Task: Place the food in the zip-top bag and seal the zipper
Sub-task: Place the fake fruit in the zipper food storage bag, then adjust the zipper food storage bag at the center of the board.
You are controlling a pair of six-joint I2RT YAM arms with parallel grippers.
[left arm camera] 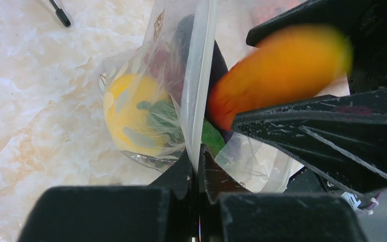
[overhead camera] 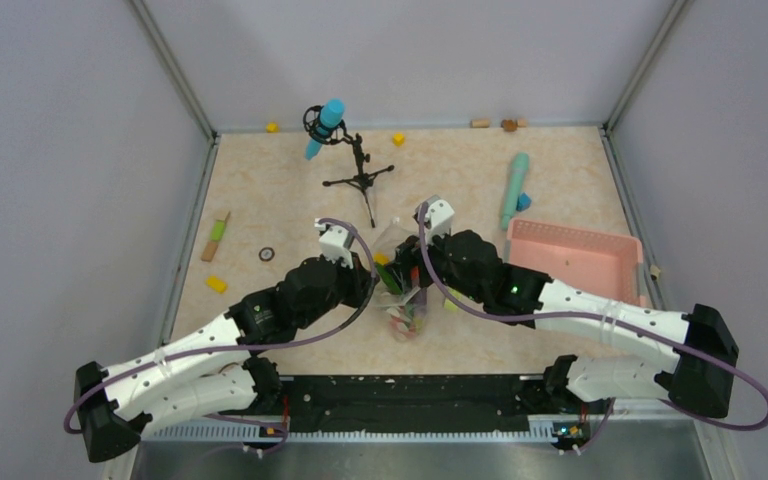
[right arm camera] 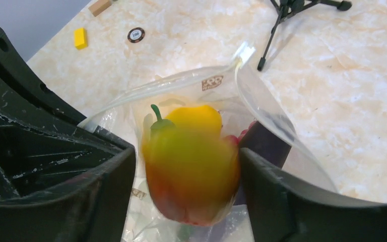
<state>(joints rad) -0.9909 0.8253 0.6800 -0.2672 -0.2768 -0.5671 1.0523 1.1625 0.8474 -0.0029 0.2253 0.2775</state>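
The zip-top bag (overhead camera: 405, 305) stands open between the two grippers at the table's middle. My left gripper (left arm camera: 197, 151) is shut on its white zipper strip (left arm camera: 199, 75), holding the mouth up. Through the bag (left arm camera: 131, 75) I see a yellow lemon (left arm camera: 128, 116), green pieces (left arm camera: 212, 138) and a dark purple piece (right arm camera: 264, 143). A yellow-orange-red toy mango (right arm camera: 191, 166) is between the spread fingers of my right gripper (right arm camera: 186, 161), just over the bag's mouth (right arm camera: 267, 106). The mango is motion-blurred while the fingers are sharp; a thin gap shows at the left finger. It also shows in the left wrist view (left arm camera: 282, 65).
A pink lattice basket (overhead camera: 570, 260) sits right of the bag. A small black tripod with a blue microphone (overhead camera: 360, 175) stands behind it. A teal cylinder (overhead camera: 513, 188), yellow blocks (overhead camera: 217, 284), a green-and-wood stick (overhead camera: 216, 237) and a small disc (overhead camera: 266, 254) lie around.
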